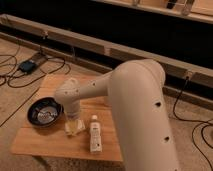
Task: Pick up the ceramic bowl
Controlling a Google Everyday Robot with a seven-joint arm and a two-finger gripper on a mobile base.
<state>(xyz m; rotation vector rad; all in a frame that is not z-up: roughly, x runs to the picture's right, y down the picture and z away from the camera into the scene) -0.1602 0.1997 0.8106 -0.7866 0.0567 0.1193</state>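
- Wooden table [50, 142] lay under the jaws, pale brown top, seen from above at an angle.
- Speckled carpet floor [10, 107] surrounded the table; black cables [15, 75] ran across it well beyond the jaws, leading to a small dark box [27, 65] on the floor.
- Dark wall with pale horizontal rails [125, 50] stood far behind the jaws.
- Gripper [73, 119] hung below the white arm [135, 110], low over the table, jaws spread with nothing pinched.
- Ceramic bowl [44, 112] sat upright on the table just beside the jaws, to their left in camera view; glossy black, with a pale grey shine on the inside bottom and no contents made out.
- Pale yellowish packet [75, 128] lay flat directly beneath the jaws; contact unclear.
- White bottle [95, 134] lay on its side near the jaws, to their right and nearer the camera, apart from the bowl.
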